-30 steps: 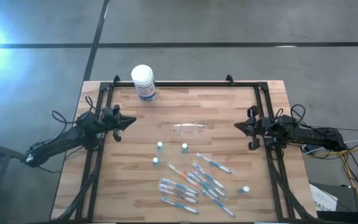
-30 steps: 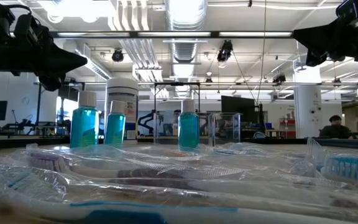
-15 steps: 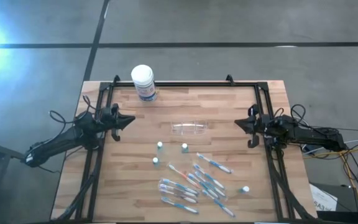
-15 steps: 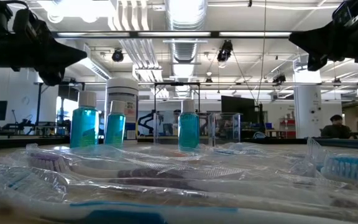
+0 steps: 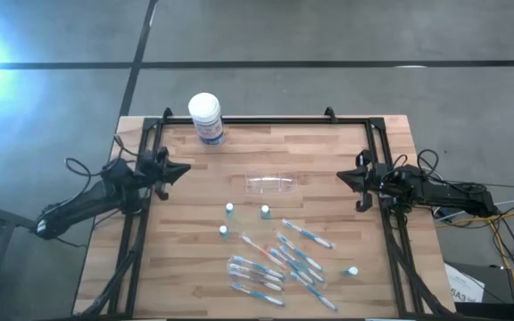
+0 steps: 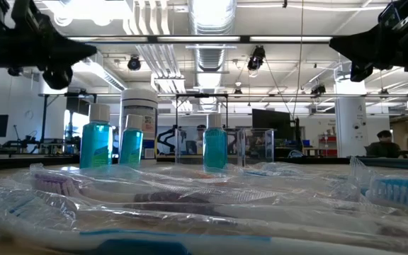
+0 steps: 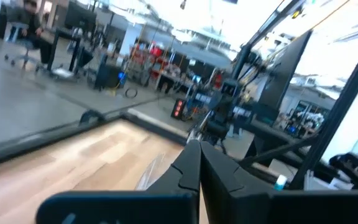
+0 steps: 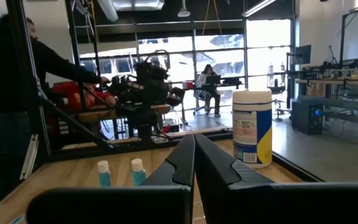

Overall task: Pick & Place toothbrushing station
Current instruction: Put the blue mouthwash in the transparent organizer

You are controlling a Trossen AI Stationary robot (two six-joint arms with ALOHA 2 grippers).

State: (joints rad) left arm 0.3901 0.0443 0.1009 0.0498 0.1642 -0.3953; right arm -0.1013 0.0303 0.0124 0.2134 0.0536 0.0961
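With both hands, left (image 5: 184, 169) and right (image 5: 341, 180), hovering closed and empty at mid-frame edges, the light, slippery clear plastic box (image 5: 271, 184) is standing centrally above the thin blue-and-white toothbrushes (image 5: 275, 264), probably wanting a gentle mid-body grip.

Both arms raised, jaws closed.
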